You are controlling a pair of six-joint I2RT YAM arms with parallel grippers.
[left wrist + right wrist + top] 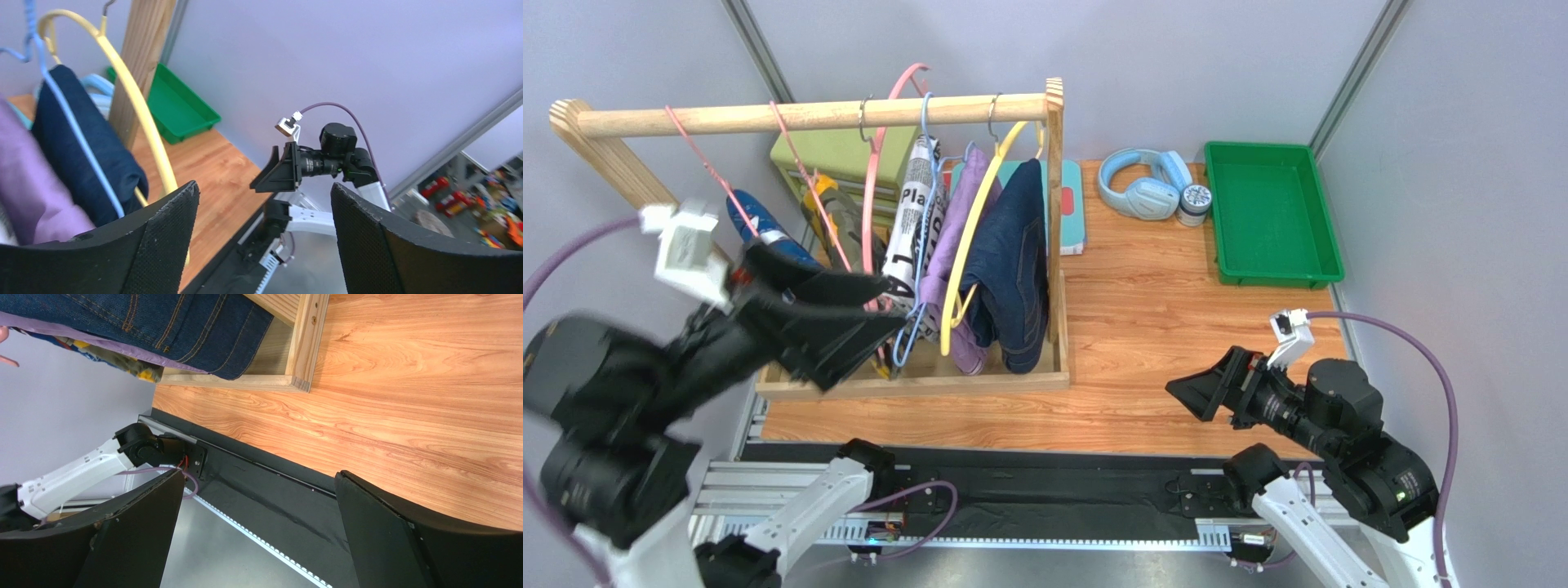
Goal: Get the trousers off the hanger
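Observation:
Dark blue jeans (1016, 263) hang folded over a yellow hanger (972, 233) at the right end of the wooden rack's rail (817, 118). Purple trousers (951, 251) hang beside them on a light blue hanger (924, 135). My left gripper (886, 316) is raised, open and empty. It sits just left of the hanging clothes near their lower edge. The left wrist view shows the jeans (73, 141), the yellow hanger (138, 116) and the purple cloth (30, 184) to the left of my left gripper (264, 205). My right gripper (1192, 395) is open and low by the table's front edge, right of the rack. It appears empty as the gripper (258, 496) below the jeans' hem (184, 327).
More garments on pink hangers (879, 147) fill the rack's left half, and a newspaper-print piece (913, 214) hangs mid-rail. The rack's wooden base frame (928, 380) lies on the table. A green tray (1271, 214), blue headphones (1143, 184) and a small jar (1194, 203) sit at the back right.

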